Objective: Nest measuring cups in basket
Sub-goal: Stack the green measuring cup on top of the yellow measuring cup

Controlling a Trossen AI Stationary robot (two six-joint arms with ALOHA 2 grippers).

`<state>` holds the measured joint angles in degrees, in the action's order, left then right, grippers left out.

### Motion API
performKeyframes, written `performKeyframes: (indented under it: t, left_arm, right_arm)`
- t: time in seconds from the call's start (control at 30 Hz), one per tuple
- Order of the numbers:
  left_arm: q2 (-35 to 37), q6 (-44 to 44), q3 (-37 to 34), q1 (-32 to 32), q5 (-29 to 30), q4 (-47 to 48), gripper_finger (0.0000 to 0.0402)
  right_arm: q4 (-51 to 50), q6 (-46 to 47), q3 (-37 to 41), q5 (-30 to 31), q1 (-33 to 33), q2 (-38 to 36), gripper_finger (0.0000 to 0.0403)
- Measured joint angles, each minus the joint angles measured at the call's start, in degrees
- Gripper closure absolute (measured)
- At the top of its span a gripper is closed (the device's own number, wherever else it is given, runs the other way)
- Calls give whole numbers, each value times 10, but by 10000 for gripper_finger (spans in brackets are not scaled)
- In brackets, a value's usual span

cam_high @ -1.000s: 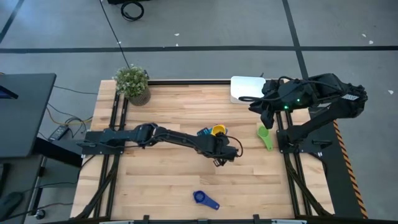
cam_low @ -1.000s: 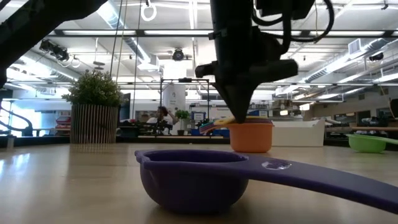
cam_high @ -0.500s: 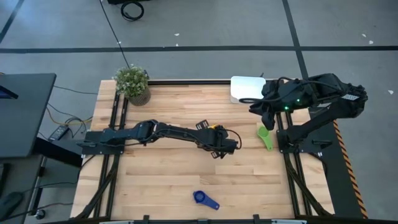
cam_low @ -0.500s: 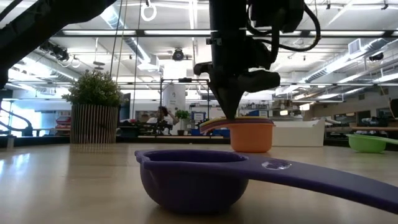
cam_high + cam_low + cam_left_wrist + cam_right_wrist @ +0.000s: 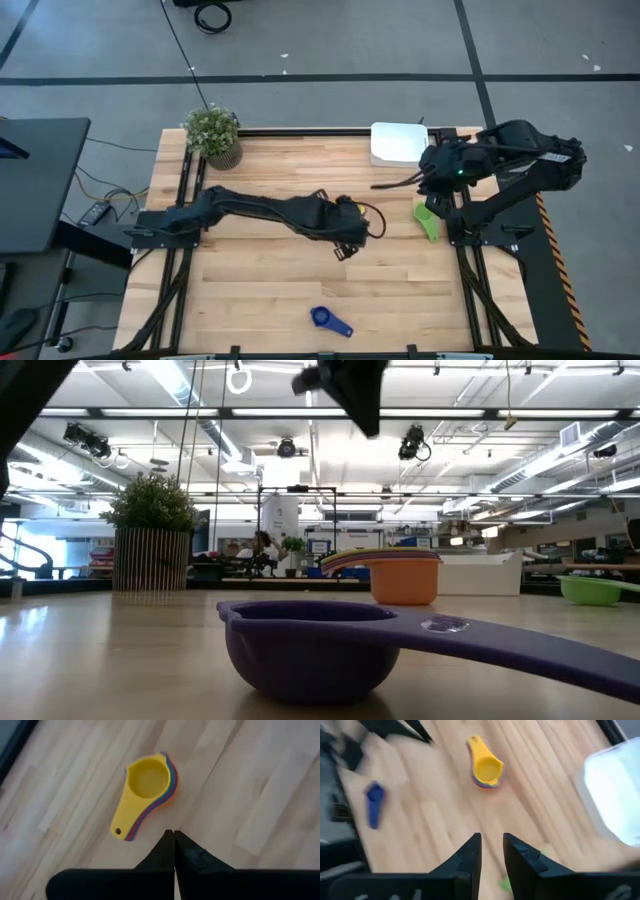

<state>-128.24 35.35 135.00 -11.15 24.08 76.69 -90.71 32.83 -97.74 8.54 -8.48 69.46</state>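
Observation:
A nested stack of measuring cups (image 5: 147, 785), yellow on top and orange at the bottom (image 5: 404, 578), stands on the table's middle. My left gripper (image 5: 173, 833) hangs shut above it, touching nothing, and covers most of it from above (image 5: 345, 250). A green cup (image 5: 427, 220) lies at the right, and a blue cup (image 5: 328, 320) lies near the front edge. The white basket (image 5: 398, 142) sits at the far edge. My right gripper (image 5: 491, 845) hovers open near the basket, above the green cup, with nothing between its fingers.
A potted plant (image 5: 213, 135) stands at the far left corner. The blue cup (image 5: 310, 650) fills the foreground of the low view. Bare wood lies between the stack and the front edge.
My left gripper has risen straight off the stack's handles, staying shut, and now hangs high above it. The stack stays where it was on the table. My right gripper has tipped further downward beside the basket.

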Motion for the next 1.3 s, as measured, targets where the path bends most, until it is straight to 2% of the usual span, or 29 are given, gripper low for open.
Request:
performKeyframes:
  t: [0.13, 0.23, 0.53, 0.67, 1.07, 1.3]
  left_arm:
    - [44, 0, 0, 1, 2, 2, 399]
    - [69, 0, 0, -1, 2, 15, 399]
    - [133, -33, 0, -16, 3, 112, 399]
    - [149, -41, 0, -25, 6, 134, 399]
    - [166, -64, 0, -32, 7, 133, 399]
    - [166, -60, 0, -29, 7, 133, 399]
  right_arm:
    - [28, 3, 26, -24, 9, 3, 303]
    - [2, 31, 56, -21, 17, 16, 288]
    - [14, 165, 222, -30, 49, 30, 259]
    - [46, 217, 294, -66, 62, 33, 259]
    - [167, 211, 482, -72, 75, 33, 258]
    - [237, 201, 560, -70, 90, 34, 258]
